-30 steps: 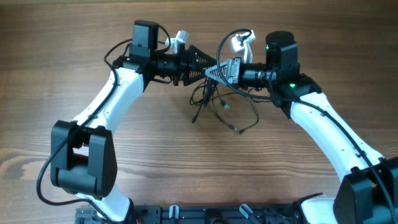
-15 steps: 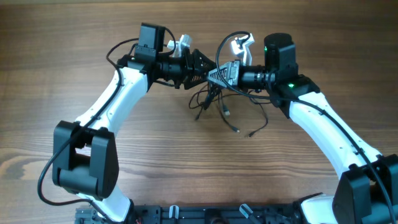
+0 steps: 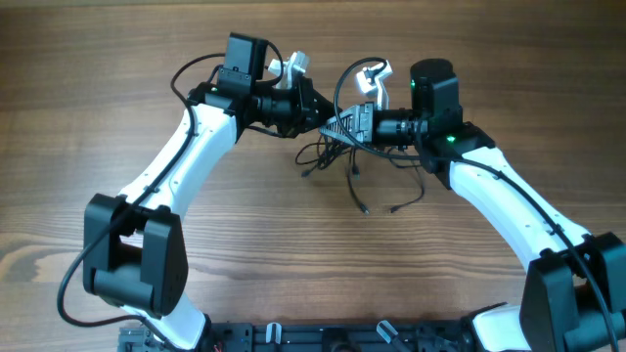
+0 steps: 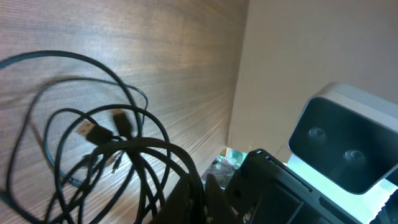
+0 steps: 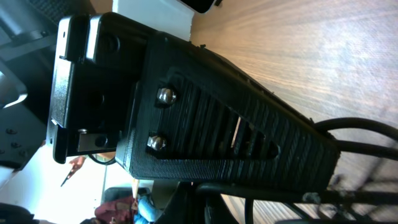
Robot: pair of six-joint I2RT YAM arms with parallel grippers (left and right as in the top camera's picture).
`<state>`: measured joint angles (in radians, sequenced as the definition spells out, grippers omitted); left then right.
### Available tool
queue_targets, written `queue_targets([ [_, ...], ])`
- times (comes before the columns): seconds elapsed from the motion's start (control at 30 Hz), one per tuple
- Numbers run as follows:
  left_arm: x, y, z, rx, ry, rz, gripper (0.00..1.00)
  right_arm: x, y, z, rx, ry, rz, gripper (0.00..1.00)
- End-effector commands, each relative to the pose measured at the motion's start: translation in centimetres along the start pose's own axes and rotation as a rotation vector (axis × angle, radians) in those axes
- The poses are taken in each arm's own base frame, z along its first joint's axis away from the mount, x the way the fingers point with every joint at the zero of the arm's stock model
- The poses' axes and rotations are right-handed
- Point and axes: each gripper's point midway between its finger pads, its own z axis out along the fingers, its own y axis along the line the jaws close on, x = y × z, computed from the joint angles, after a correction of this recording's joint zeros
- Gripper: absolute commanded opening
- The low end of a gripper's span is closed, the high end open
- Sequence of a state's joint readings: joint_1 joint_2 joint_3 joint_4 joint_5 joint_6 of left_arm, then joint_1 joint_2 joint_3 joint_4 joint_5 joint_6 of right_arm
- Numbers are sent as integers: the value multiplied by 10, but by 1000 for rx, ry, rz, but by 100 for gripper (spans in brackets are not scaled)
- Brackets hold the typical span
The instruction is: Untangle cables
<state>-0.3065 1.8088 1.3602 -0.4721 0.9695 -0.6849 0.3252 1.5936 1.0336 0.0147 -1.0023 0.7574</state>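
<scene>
Tangle of black cables [image 3: 344, 156] at mid-width of the surface [image 3: 117, 59], in its far half. The knot is bunched at the claws and the strands fan from there toward the near edge, so the long axis runs far to near. Two loose ends point at the near edge, and a shorter third points toward the near left corner. One loop arcs back toward the far edge.

Your left claw [image 3: 321, 115] is closed on the bundle; in the left wrist view, strands run straight into the shut fingers [image 4: 186, 199]. Your right claw [image 3: 338, 125] is closed too, tip to tip with the left, with cords caught at its tip. You can't see that contact cleanly, because the ribbed finger [image 5: 249, 130] fills the right wrist view. Two flat silvery plugs show, blurred.
</scene>
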Motion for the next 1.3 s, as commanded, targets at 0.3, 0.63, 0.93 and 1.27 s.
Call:
queue_targets([
  [0.3, -10, 9, -34, 163, 33, -6, 4, -44, 20, -19, 30, -148, -146, 68],
  [0.63, -14, 7, -46, 204, 35, -14, 4, -25, -76, -61, 393, -187, 260, 52],
  [0.93, -14, 7, -46, 202, 47, -148, 4, 9, -88, -48, 477, -141, 476, 23],
  [1.27, -23, 0, -47, 220, 34, -230, 4, 21, -92, -15, 650, -298, 573, 26],
])
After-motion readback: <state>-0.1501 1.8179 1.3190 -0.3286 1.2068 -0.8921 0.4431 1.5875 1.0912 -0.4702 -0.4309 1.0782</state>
